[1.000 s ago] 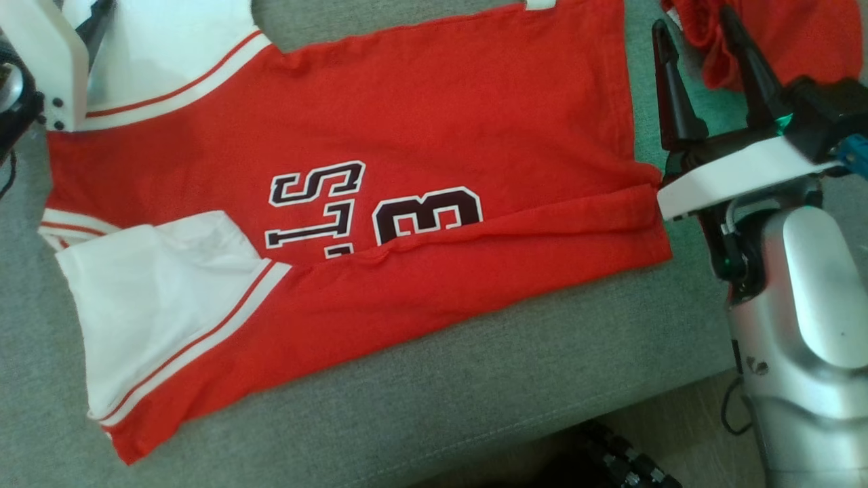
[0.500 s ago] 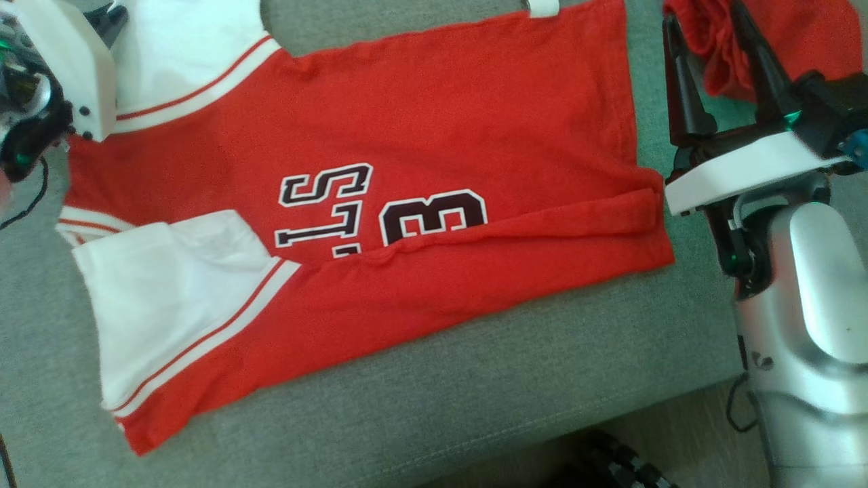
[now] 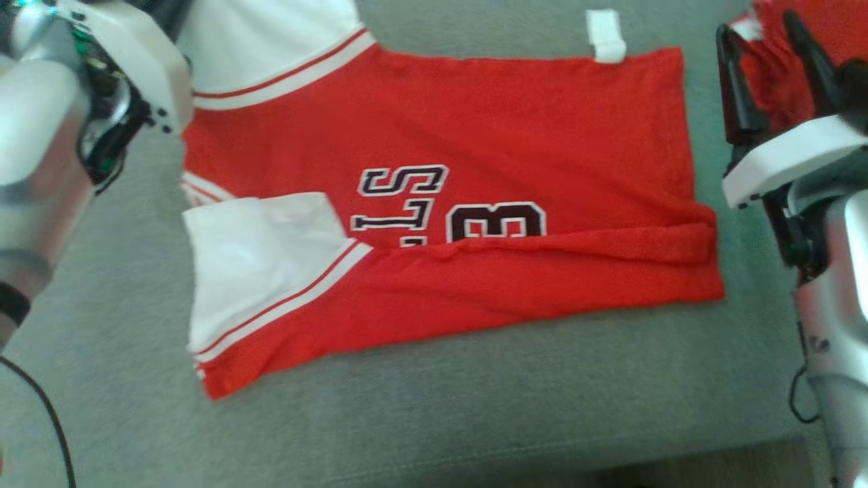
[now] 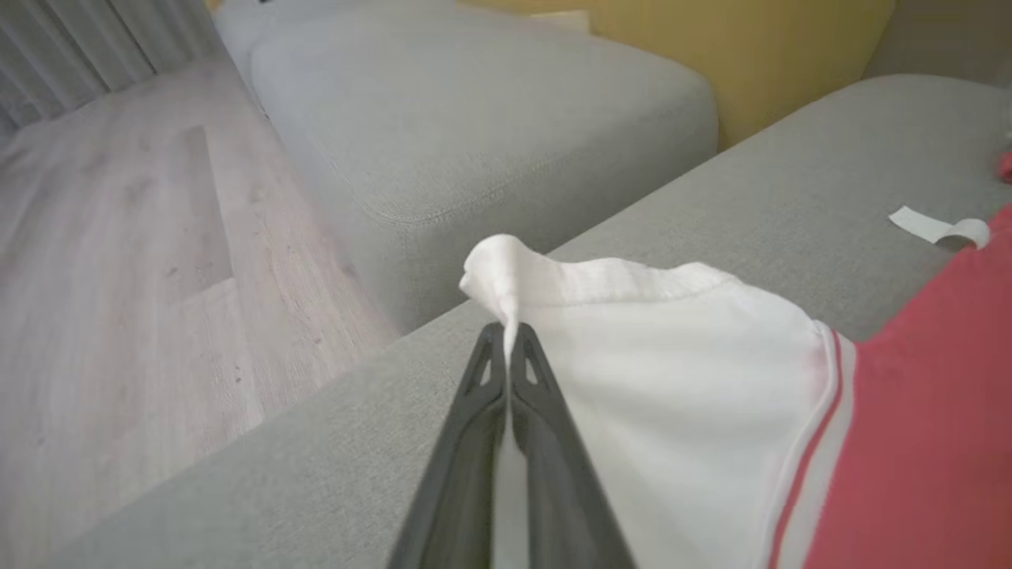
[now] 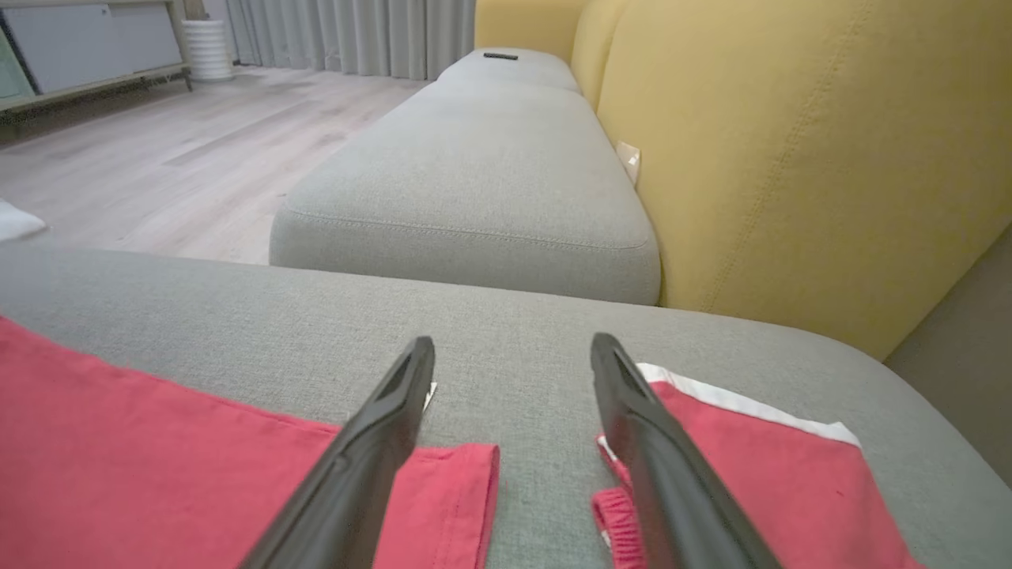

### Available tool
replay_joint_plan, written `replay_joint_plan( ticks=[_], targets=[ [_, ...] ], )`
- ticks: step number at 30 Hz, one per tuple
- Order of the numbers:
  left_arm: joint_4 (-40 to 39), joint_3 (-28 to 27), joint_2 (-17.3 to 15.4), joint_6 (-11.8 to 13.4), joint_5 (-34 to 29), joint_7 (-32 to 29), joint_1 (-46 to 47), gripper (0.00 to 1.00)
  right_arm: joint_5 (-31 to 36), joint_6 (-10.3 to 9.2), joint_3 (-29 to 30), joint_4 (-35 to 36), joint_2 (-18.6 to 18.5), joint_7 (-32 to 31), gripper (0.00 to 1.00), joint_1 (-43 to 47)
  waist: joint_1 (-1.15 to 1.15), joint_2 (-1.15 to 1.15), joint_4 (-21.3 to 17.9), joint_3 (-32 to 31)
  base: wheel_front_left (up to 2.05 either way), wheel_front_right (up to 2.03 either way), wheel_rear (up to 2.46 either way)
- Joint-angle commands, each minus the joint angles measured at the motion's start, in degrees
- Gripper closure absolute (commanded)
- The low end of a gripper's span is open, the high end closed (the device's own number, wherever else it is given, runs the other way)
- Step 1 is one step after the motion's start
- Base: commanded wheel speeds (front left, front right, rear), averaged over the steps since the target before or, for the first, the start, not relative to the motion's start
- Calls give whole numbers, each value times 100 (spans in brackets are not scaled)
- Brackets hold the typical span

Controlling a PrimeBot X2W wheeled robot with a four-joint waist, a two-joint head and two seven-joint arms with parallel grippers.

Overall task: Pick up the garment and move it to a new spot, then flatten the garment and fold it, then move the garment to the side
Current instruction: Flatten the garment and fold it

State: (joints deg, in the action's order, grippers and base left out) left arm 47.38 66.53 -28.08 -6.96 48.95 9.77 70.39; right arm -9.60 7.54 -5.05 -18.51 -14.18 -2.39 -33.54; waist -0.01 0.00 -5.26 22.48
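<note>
Left wrist view: left claw (image 4: 507, 336) pinches garment (image 4: 672, 379).

We saw soft, even daylight everywhere, with only faint shadows. The head view was slightly smeared, the lettering on the garment (image 3: 515, 122) soft-edged. Both wrist views bowed lines toward their edges, and the wooden floor (image 4: 118, 237) looked pale and hazy.

Red garment (image 3: 475, 135) with white sleeves lies flat on grey cushion, near edge folded over.

Red jersey (image 3: 515, 129), partly folded, grey cushion (image 3: 434, 407)
</note>
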Motion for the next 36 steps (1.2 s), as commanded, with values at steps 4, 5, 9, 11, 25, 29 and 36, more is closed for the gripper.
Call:
replay_joint_plan(
  ticks=[4, 5, 9, 11, 25, 29, 36],
  targets=[
    [-433, -131, -209, 132, -117, 233, 10, 100, -164, -5, -196, -302, -311, -290, 0, -204, 1, 0, 532, -262, 0, 0, 0],
    [-553, -115, -216, 160, -138, 257, -36, 100, -190, -5, -241, -443, -387, -366, 0, -238, 1, 0, 594, -266, 0, 0, 0],
    [-1074, -40, -274, 287, -216, 291, -195, 100, -433, -5, -484, -1007, -623, -682, 0, -450, 1, 0, 800, -212, 0, 0, 0],
    [-1331, 18, -313, 335, -259, 253, -250, 100, -585, -5, -575, -1290, -715, -840, 0, -598, 1, 0, 871, -156, 0, 0, 0],
    [-2284, 119, -483, 604, -371, 27, -237, 100, -1286, -5, -1594, -2385, -1231, -1597, 0, -1445, 1, 0, 1152, 257, 0, 0, 0],
    [-2272, 128, -510, 629, -378, 18, -229, 100, -1792, -5, -2004, -2448, -1366, -1999, 100, -1558, 1, 0, 1134, 280, 0, 0, 0],
    [-2058, 66, -565, 707, -343, 45, -184, 100, -2233, -5, -2382, -2235, -1631, -1676, 100, -1778, 1, 0, 1013, 220, 0, 0, 0]
  ],
)
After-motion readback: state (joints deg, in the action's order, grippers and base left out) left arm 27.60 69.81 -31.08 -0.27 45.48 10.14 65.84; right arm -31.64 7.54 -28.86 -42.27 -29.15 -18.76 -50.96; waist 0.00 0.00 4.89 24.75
